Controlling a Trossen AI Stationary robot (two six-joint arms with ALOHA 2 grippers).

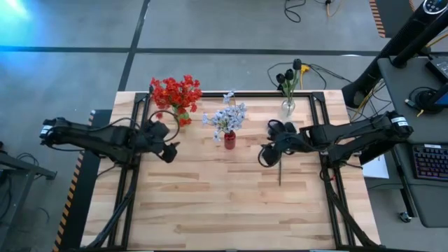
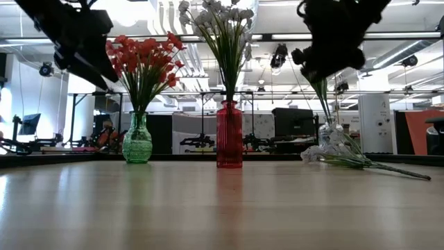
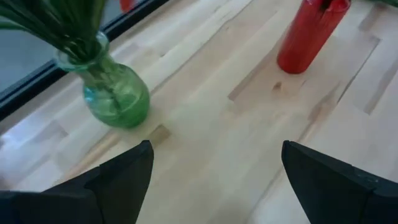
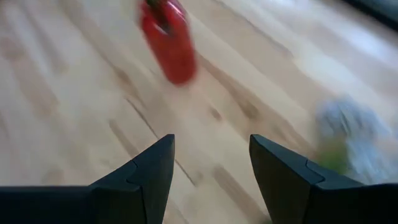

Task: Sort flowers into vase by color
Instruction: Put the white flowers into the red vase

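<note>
The surface is pale wood in jointed planks, smooth with a soft sheen that mirrors the vases in the low view. The green vase looks like clear tinted glass, glossy and see-through, and the red vase is ribbed, translucent and shiny. The left claw and the right claw have fingers of dark matt material, seemingly plastic, with smooth flat faces.
</note>
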